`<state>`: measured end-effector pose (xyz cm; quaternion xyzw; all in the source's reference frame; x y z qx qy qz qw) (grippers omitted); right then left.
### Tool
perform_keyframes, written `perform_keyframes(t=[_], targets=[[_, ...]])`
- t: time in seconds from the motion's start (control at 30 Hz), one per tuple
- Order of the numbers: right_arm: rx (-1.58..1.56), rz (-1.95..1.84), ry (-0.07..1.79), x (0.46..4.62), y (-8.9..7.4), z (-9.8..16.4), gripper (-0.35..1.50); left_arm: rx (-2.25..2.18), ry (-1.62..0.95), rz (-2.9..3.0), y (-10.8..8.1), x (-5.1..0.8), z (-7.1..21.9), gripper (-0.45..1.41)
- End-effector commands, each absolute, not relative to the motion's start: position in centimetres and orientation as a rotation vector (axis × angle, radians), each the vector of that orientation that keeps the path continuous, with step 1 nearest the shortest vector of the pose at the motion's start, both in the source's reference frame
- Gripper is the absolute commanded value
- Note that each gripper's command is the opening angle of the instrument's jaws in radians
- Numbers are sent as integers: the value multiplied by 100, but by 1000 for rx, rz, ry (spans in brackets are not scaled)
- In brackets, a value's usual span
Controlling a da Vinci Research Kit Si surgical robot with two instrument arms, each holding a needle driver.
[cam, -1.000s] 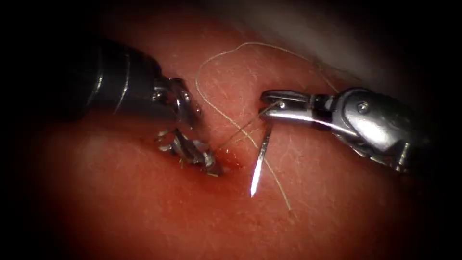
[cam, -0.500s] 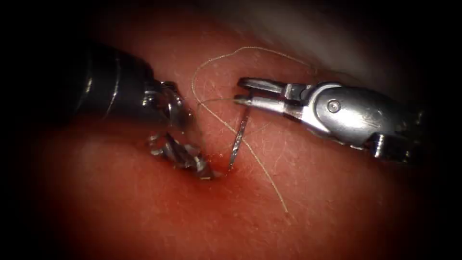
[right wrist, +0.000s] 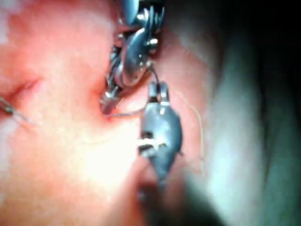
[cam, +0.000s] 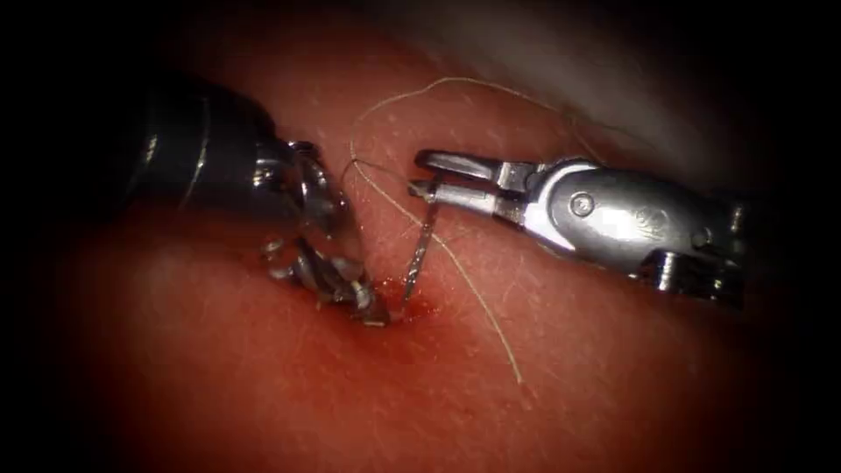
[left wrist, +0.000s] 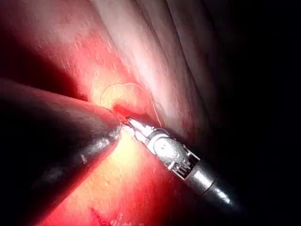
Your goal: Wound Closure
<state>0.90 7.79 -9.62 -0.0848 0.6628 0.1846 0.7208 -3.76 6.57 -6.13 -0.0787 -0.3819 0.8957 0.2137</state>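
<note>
Right tool [cam: 420,175]: comes in from the right, jaws clenched on the needle [cam: 419,250] at its rear end.
Needle: hangs down from the jaws, its tip at the cut [cam: 399,308] and seemingly just entering the tissue [cam: 569,368]; depth unclear.
Left tool [cam: 368,307]: on the cut's left side, jaws pressed down at the wound edge, seemingly clamped on tissue.
Thread [cam: 473,298]: loops above the right tool, then trails down across the tissue right of the cut.
Red fluid [cam: 412,308]: pools at the cut, beside the needle tip.
Change: a second ago the needle tip hung free right of the cut; the right tool has since moved left and brought it to the wound.
Right wrist view: right tool [right wrist: 157,87] just beside the left tool [right wrist: 109,104].
</note>
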Motion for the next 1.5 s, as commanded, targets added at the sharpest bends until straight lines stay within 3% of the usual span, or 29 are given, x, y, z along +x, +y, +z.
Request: perform_keyframes(t=[0.03, 1.03, 1.5], targets=[[-186, 403, 1465, 99, 779, -958, -35, -226, -1058, 2485, 655, -380, -609, -35], [-88, 414, 1472, 92, 774, -936, -35, -364, -947, 2468, 631, -406, -671, -35], [6, 295, 1451, 88, 777, -937, -35, -397, -935, 2480, 622, -391, -651, -35]])
